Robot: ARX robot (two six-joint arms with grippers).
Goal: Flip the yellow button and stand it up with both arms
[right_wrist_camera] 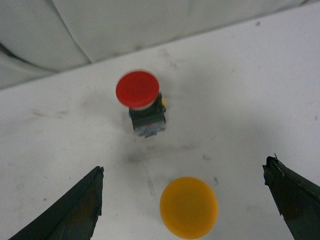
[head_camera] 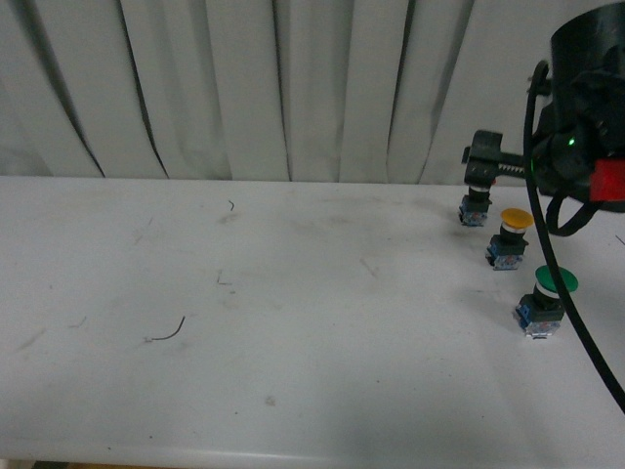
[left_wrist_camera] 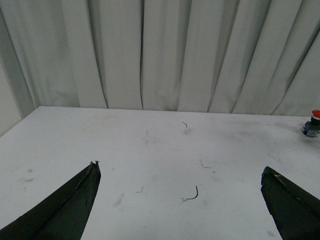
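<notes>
The yellow button (head_camera: 511, 237) stands upright, cap up, at the right of the white table (head_camera: 293, 342), between the red-capped button (right_wrist_camera: 141, 101) behind it and the green-capped button (head_camera: 547, 301) in front. The right gripper (right_wrist_camera: 182, 200) hangs above it, jaws spread wide, holding nothing. The left gripper (left_wrist_camera: 180, 200) is likewise spread, over bare tabletop. No legible markings.

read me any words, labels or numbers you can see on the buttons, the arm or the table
None can be read. The caps of the yellow button, red button and green button are plain. Their blue bases are too small and blurred. The right arm shows only a green light.
</notes>
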